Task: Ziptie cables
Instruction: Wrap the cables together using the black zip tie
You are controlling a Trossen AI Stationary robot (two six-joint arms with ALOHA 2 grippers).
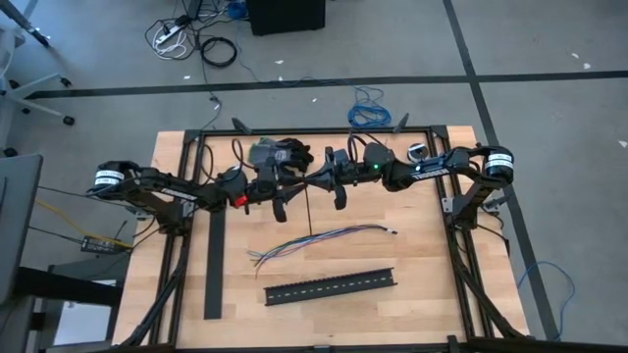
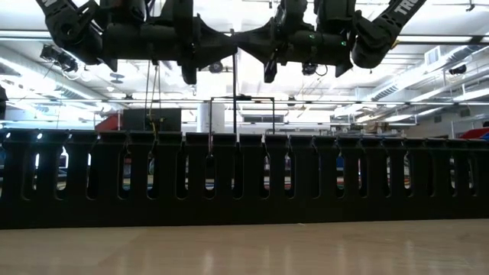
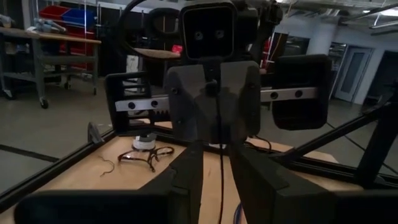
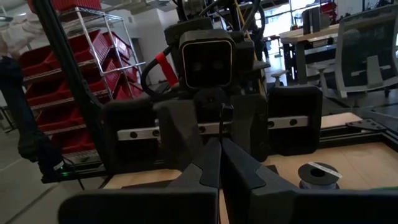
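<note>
In the upper middle of the high view, the two dark arms are meeting tip to tip above the table. The right gripper (image 1: 316,180) is clenched on a thin black zip tie (image 1: 309,208), which is hanging straight down from the meeting point as a fine dark line. The left gripper (image 1: 299,182) is facing it, fingers (image 3: 186,180) set narrowly around the same strip; whether they are already pinching it I cannot tell. In the left wrist view the strip is running between those fingers, and in the right wrist view the right fingers (image 4: 208,165) are pressed together with the strip rising from their tips.

The loose bundle of thin multicoloured cables (image 1: 319,239) is lying on the wooden table (image 1: 432,294) at the centre of the high view, splayed at its left end, just above the black slotted channel (image 1: 329,286) and well below both grippers. Nothing is touching it.

This looks like a handover or regrip of the tie, early in the task. To do it well, the left fingers should be squeezing fully before the right lets go, gripping near one end so a long free tail remains to slip under the bundle.
</note>
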